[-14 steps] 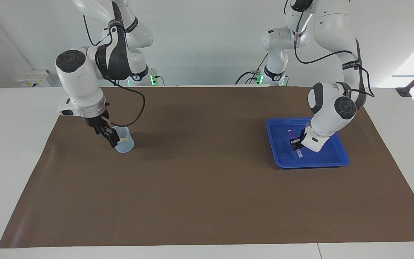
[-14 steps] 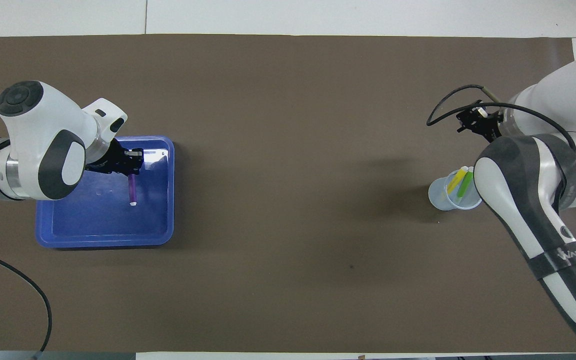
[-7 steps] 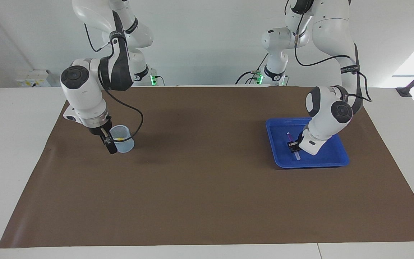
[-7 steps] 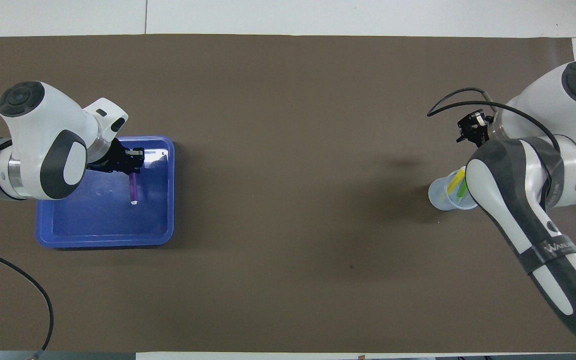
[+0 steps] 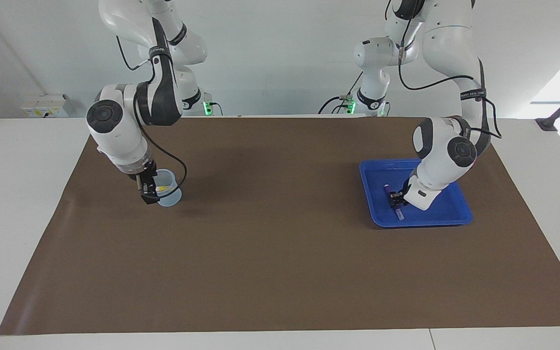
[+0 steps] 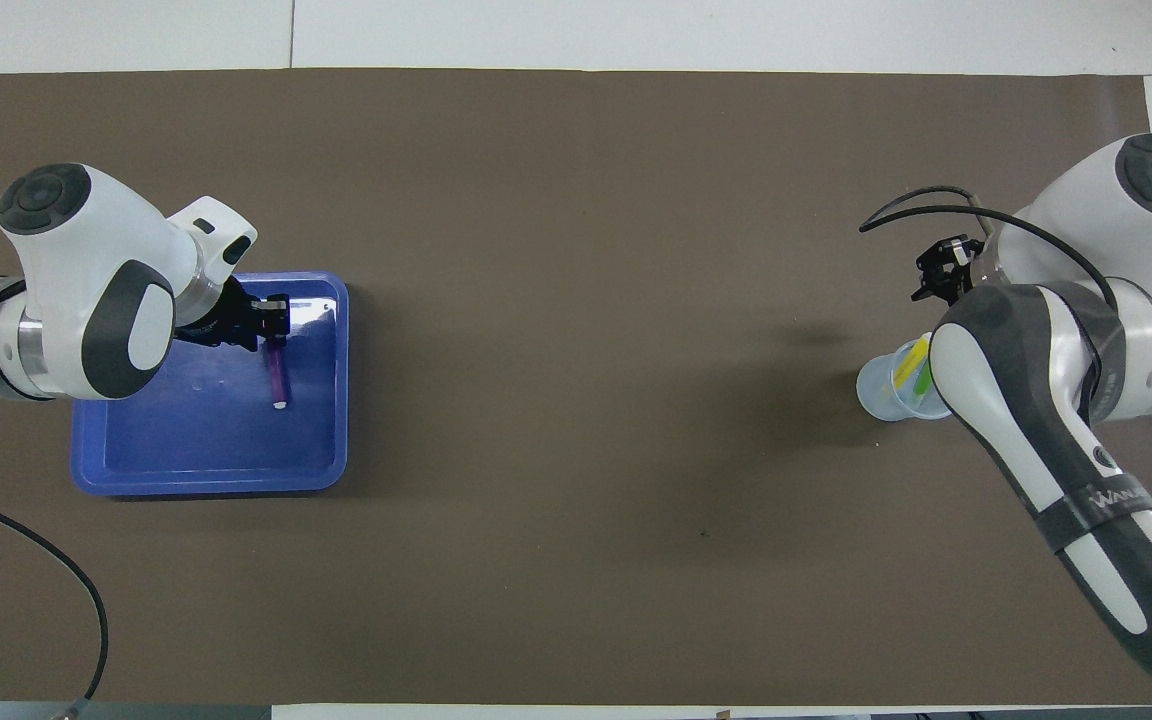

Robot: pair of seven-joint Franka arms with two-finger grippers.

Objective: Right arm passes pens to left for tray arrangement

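The pens are split between two places, and one of them has just come down. The shallow bright-blue plastic tray (image 6: 206, 485) with its raised rim sits on the brown-covered surface (image 6: 576, 250) toward my left arm's end. The small translucent pale-blue cup (image 6: 876, 395) stands toward my right arm's end.

A moment ago my left jaws (image 5: 396, 197) held the slim purple marker pen (image 6: 277, 375) slanted above the tray floor. Now I have sunk lower, and the pen looks to lie flat in the tray, pale tip pointing toward the robots. My left jaws sit at its purple end, and I cannot tell whether they have let go yet.

My right jaws (image 5: 148, 194) have swung in and dropped beside the cup's rim, spread wide and holding nothing. The yellow pen (image 6: 908, 362) and green pen (image 6: 924, 377) lean inside the cup. I judge one pen is placed and the next pick-up is starting.
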